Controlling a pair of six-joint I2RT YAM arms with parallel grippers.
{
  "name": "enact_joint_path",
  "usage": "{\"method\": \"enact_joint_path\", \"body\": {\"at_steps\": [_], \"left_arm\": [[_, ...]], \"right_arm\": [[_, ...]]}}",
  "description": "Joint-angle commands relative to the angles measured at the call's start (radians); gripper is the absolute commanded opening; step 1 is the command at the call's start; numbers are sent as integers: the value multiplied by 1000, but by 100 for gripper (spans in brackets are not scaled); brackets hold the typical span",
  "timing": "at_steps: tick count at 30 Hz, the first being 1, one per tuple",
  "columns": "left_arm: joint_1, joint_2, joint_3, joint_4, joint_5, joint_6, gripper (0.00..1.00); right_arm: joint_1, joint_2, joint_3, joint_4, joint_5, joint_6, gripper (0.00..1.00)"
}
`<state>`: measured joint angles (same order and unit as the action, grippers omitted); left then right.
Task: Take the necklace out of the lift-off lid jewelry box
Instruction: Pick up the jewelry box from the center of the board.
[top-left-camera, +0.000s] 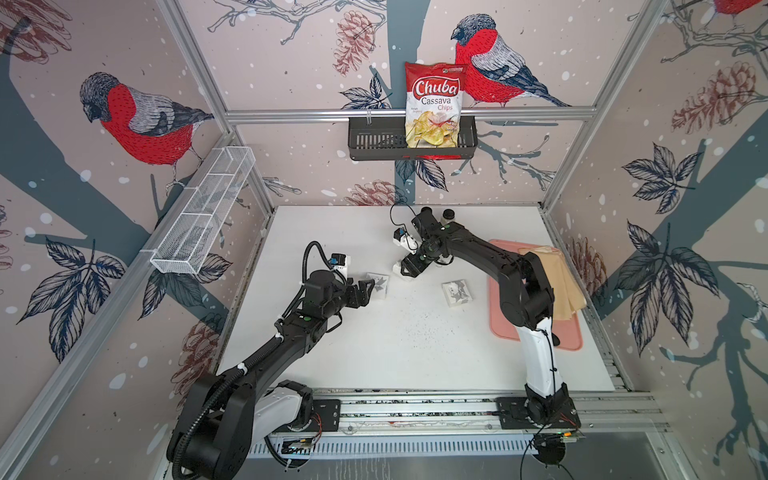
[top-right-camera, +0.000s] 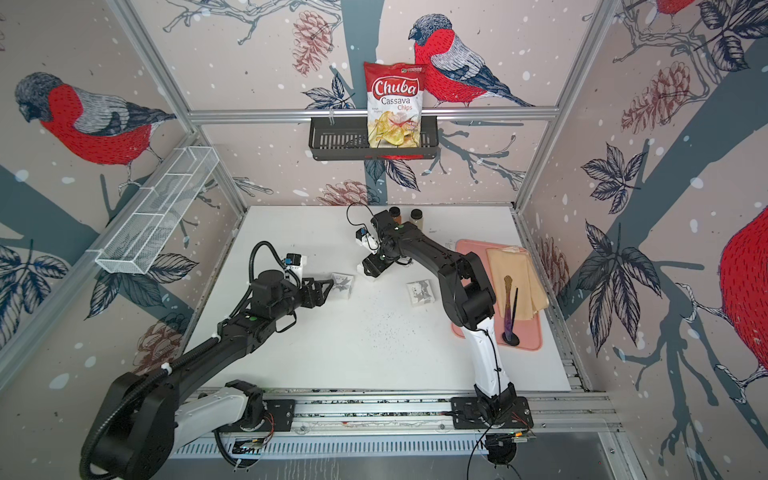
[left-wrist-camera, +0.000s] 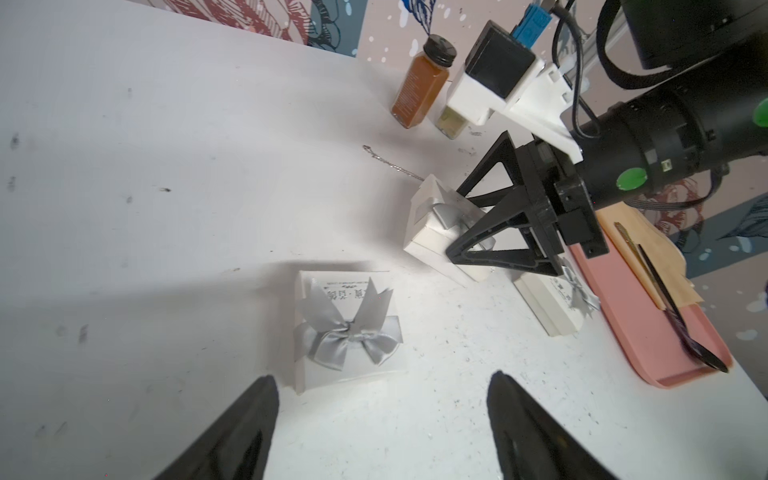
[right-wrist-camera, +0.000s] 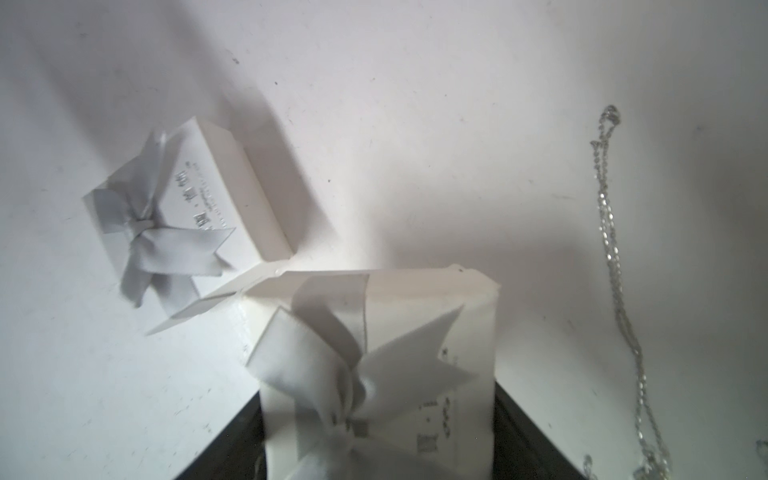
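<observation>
**Top views.** Three white bowed boxes sit on the table (top-left-camera: 332, 353). The left box (top-left-camera: 381, 284) is just ahead of the left gripper (top-left-camera: 371, 286). The middle box (top-left-camera: 404, 275) is under the right gripper (top-left-camera: 409, 268). The right box (top-left-camera: 457, 293) is near the pink tray (top-left-camera: 505, 332). The necklace is too fine to make out from here. The left arm is moving above the table, clear of the right arm, probably heading for the left box.

**Left wrist.** The left gripper (left-wrist-camera: 382, 376) has its jaws spread wide with nothing between them, aimed at the left box (left-wrist-camera: 347, 328) without touching it. Beyond it, the right gripper (left-wrist-camera: 453, 222) straddles the middle box (left-wrist-camera: 428, 220), one finger on each side. The lid looks tilted on its base, so I judge the box is being steadied or re-lidded. The necklace (left-wrist-camera: 390, 164) lies bare on the table on the far side of that box, with one end reaching the box's corner.

**Right wrist.** The middle box (right-wrist-camera: 382, 332) fills the gap between the dark fingers (right-wrist-camera: 523, 436). I cannot tell whether they are pressing on it or only flanking it. A white edge juts out at one side, which suggests the lid is not seated. The necklace (right-wrist-camera: 615, 249) is stretched out on the table beside the box, outside it, so the removal looks done. The left box (right-wrist-camera: 187, 199) stands apart, closed.
</observation>
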<state>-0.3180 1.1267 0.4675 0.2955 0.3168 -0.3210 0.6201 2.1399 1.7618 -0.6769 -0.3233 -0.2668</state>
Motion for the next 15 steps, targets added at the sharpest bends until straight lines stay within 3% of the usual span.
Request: {"method": "enact_joint_path", "body": {"at_steps": [1,5,10,15], "left_arm": [[2,6,10,118,177,4,84],[1,-9,-8,253,337,-22,86],[2,-36,-7,380,399,-46,87],[0,24,32,512,474,-112,87]], "right_arm": [[-29,-104,-79,102,-224,30,72],[-81,-260,-210,221,-436,66,71],[-121,-409,-318,323,-603,123,71],[-121,-507,-377,394,-734,164,71]]}}
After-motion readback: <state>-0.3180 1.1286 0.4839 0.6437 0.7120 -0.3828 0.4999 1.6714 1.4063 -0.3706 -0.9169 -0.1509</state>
